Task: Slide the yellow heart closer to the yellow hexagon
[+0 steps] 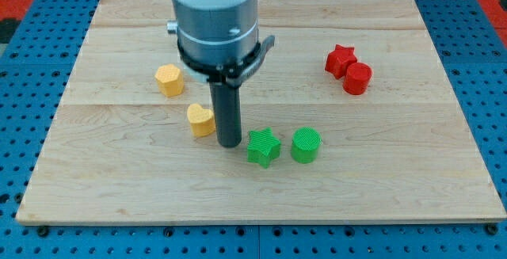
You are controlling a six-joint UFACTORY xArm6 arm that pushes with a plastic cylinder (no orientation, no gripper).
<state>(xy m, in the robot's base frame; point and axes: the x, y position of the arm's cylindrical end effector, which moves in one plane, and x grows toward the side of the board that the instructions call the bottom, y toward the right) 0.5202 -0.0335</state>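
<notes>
Pale wooden desk [444, 172] on a blue pegboard [24, 21], six small blocks on it.
You see my tip [229, 143] (a bare rod, no pincer) just right of the yellow heart [201, 120]; the yellow hexagon [169, 79] sits up-left, the green star [263, 147], green cylinder [305, 145], red star [340, 59] and red cylinder [357, 78] rightward.

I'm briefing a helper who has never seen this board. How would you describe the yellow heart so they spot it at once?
Start at the wooden board, then the dark rod near its middle. Just to the view's left of my tip sits the yellow heart. The yellow hexagon lies further up-left, flat-sided with no notch.
</notes>
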